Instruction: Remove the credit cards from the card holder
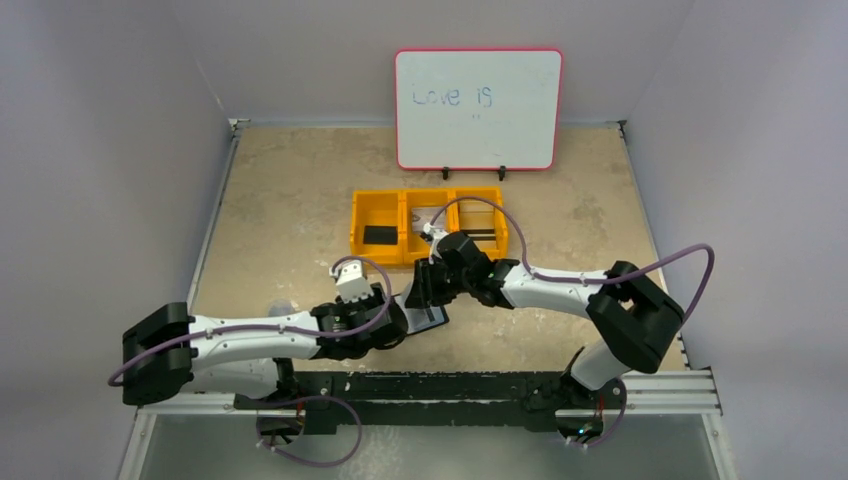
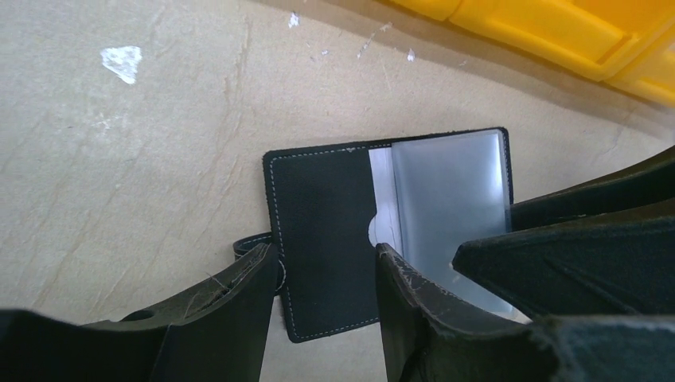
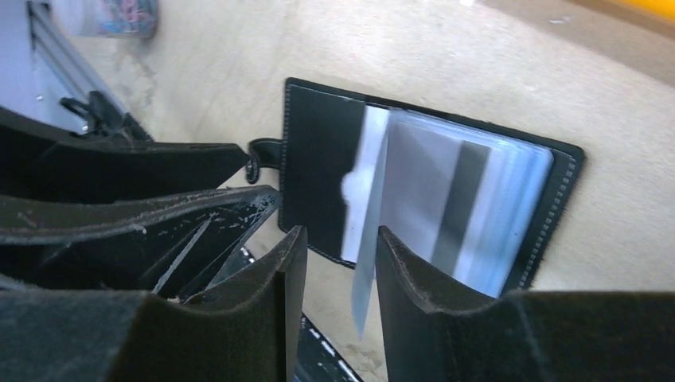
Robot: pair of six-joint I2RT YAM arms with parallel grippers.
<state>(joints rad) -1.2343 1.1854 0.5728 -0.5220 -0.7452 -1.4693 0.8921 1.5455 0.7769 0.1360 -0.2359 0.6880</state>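
- Two black two-finger grippers meet over one small black leather-like bifold card holder [image 2: 318, 215], which lies opened flat on the beige speckled table [image 2: 119, 175], near the front of the table and just in front of the yellow three-compartment plastic tray [image 1: 376, 252].
- Card holder: the left flap is plain black with pale stitching and a snap tab on its outer edge. The right half carries a stack of pale grey clear pockets.
- Credit cards: one pale grey plastic card with a dark stripe [image 3: 434, 199] sits inside the clear pockets. Card-sized flat pieces lie outside the holder, in the tray.
- Left gripper [image 2: 325, 263]: jaws moderately wide, tips down at either side of the black left flap. Whether they press on it cannot be told.
- Right gripper [image 3: 341, 247]: jaws narrower, with a visible gap. One thin pale leaf [image 3: 368, 263] stands on edge between the fingers, touched by neither. Whether it is a card or a pocket sheet cannot be told.
- Tray: a small flat black rectangle [image 1: 380, 235] lies in the left compartment.
- Backdrop: a red-framed whiteboard [image 1: 478, 108] stands behind the tray and reads "Love is".
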